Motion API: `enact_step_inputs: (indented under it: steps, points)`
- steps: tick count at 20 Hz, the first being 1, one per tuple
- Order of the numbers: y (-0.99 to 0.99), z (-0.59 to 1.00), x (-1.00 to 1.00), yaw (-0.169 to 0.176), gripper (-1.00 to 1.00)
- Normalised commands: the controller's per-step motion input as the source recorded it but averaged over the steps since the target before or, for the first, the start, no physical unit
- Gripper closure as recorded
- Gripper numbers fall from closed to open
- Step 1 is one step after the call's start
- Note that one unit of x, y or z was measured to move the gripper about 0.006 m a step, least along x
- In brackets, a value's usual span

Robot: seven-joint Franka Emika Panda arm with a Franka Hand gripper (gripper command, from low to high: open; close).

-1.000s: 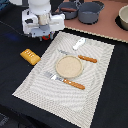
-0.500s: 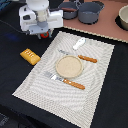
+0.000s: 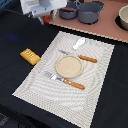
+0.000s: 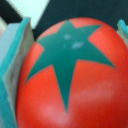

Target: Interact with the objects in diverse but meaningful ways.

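Across the dark counter [image 3: 15, 55] a pale woven placemat [image 3: 95, 85] is being seen spread out, with one round tan plate [image 3: 68, 66] lying at its middle. One orange-handled fork [image 3: 66, 80] is lying just beside the plate on the nearer side and one orange-handled knife [image 3: 80, 56] on the farther side, while one white fish [image 3: 79, 43] is resting near the mat's far edge. One yellow-orange bread block [image 3: 30, 56] is lying on the dark cloth off the mat, toward the exterior view's left. Two grey pots [image 3: 90, 11] are standing on a lighter board behind the mat, well apart from the plate. At the exterior view's upper left the pincer [image 3: 47, 19] is being held above the counter, and a bit of red is showing beneath it. From the wrist view, one red tomato [image 4: 75, 75] with a green star-shaped top is being gripped between the two teal pads [image 4: 14, 60], which are pressing against its sides.
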Motion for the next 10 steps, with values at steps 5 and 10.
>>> enact_step_inputs:
  steps: [5, 10]
  points:
    - [0.55, 0.7, 0.78, 0.0, 1.0]
    - [0.61, 0.55, 0.73, 0.0, 1.0]
